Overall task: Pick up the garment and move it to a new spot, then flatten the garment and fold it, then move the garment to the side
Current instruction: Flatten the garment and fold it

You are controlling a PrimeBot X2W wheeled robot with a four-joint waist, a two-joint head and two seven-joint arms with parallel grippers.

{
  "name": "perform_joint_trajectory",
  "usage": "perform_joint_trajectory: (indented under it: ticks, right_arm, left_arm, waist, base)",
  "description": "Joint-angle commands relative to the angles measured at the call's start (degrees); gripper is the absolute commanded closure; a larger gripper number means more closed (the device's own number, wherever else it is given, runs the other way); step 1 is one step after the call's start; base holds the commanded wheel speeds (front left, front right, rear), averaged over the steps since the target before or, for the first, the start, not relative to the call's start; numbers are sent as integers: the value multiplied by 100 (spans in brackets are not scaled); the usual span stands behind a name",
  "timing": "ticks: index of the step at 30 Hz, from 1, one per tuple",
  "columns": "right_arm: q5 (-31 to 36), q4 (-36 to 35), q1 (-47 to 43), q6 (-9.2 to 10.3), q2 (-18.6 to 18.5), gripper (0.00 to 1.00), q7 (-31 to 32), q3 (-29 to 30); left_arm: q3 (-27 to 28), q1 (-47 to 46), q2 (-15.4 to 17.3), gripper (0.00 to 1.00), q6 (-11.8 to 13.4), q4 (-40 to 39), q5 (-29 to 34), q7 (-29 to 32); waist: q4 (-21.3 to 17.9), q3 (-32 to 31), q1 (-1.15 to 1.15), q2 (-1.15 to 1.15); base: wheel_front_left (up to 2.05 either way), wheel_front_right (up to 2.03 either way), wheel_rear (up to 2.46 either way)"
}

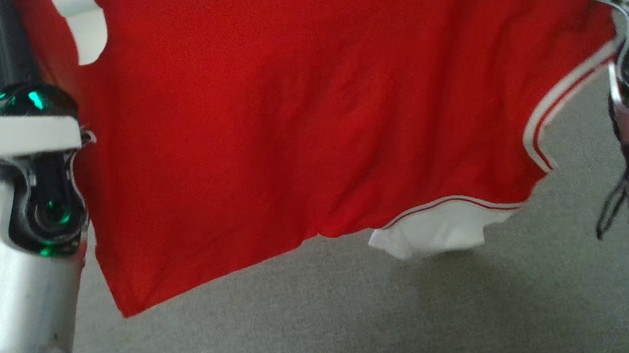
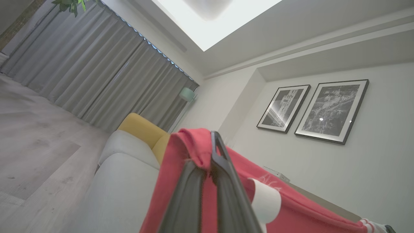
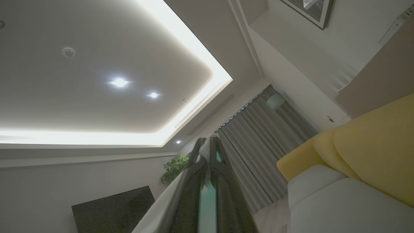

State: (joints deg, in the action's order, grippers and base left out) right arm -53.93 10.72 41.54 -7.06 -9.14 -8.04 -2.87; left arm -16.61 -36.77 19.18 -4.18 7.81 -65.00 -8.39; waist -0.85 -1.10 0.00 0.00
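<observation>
The red garment (image 1: 307,112) hangs spread above the grey surface (image 1: 308,331), pinched shut at ten o'clock by the left gripper (image 2: 210,152) and at two o'clock by the right gripper (image 3: 207,144) — whose thin bite on white trim (image 1: 565,88) may slip if the arms stretch apart, dropping that side.

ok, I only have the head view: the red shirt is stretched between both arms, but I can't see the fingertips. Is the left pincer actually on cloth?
Observer: Yes. The left wrist view shows the left pincer shut on a bunched fold of the shirt.
Operator: And the right?
Observer: The right pincer is shut too, pinching the shirt's white trim at its tips.
Operator: What's beyond the cloth?
Observer: A pale sofa with a yellow cushion, seen past the left pincer.
</observation>
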Motion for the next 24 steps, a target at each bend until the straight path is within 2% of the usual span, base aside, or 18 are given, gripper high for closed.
perform_joint_trajectory:
  ticks: [1, 7, 11, 14, 17, 20, 22, 24]
  right_arm:
    - [172, 140, 488, -43, 152, 100, 30, -19]
    - [899, 1405, 2021, -43, 378, 100, -360, 107]
    - [1288, 1967, 3189, -43, 468, 100, -651, 325]
    - [1431, 1940, 3679, -43, 507, 100, -690, 552]
    - [1456, 1725, 3727, -43, 536, 100, -693, 795]
    - [1361, 1517, 3351, -43, 573, 100, -694, 848]
    - [1295, 1384, 2812, -43, 581, 100, -695, 570]
    - [980, 1087, 1753, -43, 586, 100, -695, 256]
  left_arm:
    - [226, -456, 158, 100, 70, -21, 17, 78]
    - [283, -1419, -33, 100, 234, 937, 243, -183]
    - [332, -2508, -203, 100, 110, 1631, 710, -546]
    - [486, -3085, -353, 100, -45, 1978, 985, -641]
    - [755, -3236, -427, 100, -126, 2142, 1129, -655]
    - [1151, -2926, -520, 100, -231, 2349, 1388, -658]
    - [1395, -2464, -579, 100, -276, 2470, 1519, -659]
    - [1749, -1583, -703, 100, -311, 2649, 1681, -660]
  waist:
    - [2, 298, 0, 0]
    - [-72, 1254, 0, 0]
    - [-112, 1719, 0, 0]
    - [-152, 1885, 0, 0]
    - [-198, 1937, 0, 0]
    - [-312, 1935, 0, 0]
    - [-414, 1910, 0, 0]
    - [-561, 1886, 0, 0]
  base:
    - [0, 0, 0]
    - [0, 0, 0]
    - [0, 0, 0]
    - [0, 0, 0]
    - [0, 0, 0]
    - [0, 0, 0]
    - [0, 0, 0]
    - [0, 0, 0]
